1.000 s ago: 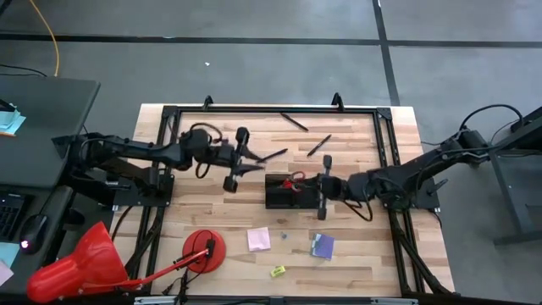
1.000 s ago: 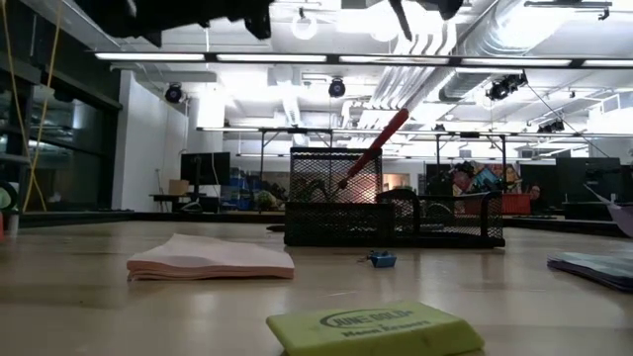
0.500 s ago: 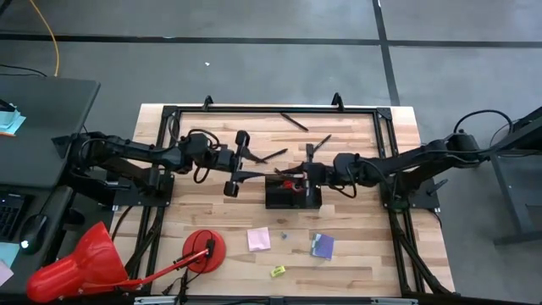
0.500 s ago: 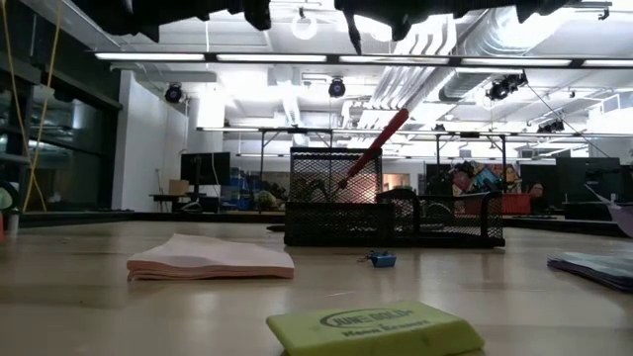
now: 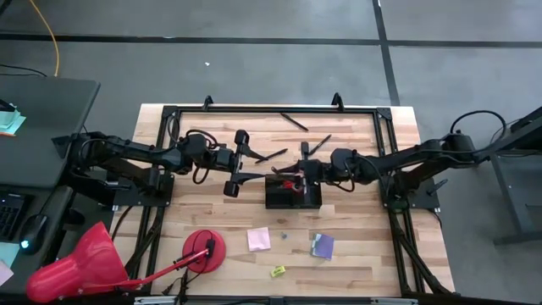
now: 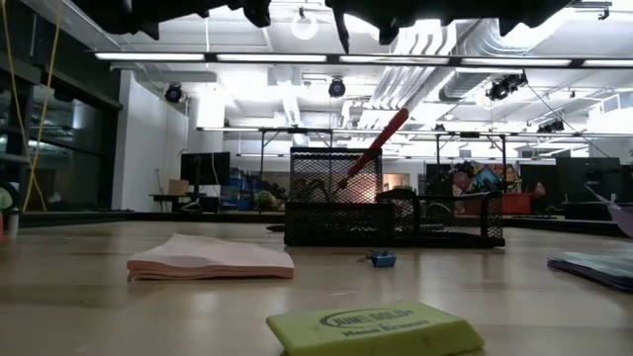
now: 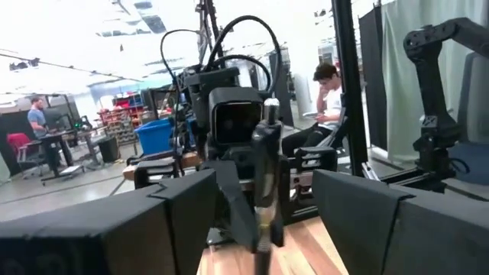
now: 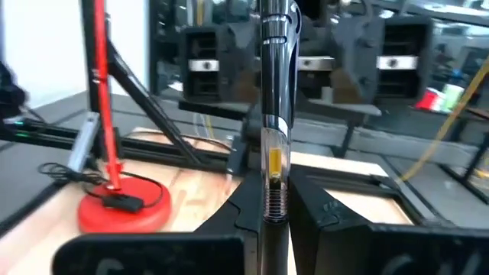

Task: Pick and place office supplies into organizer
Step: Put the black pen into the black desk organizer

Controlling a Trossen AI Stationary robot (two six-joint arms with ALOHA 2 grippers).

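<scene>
With my right gripper (image 5: 303,163) fingers clamped on the pen (image 8: 273,114) above the organizer (image 5: 293,192) and my left gripper (image 5: 237,164) parted, empty, I should bring the pen between my left gripper's open fingers to hand it over.

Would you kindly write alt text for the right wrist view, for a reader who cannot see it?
The right gripper is shut on an upright dark pen with a clear section showing its spring. Beyond lie the wooden table, a red disc with a red stick, and black frame rails.

Right tool (image 5: 303,163) now above organizer (image 5: 292,193).
</scene>
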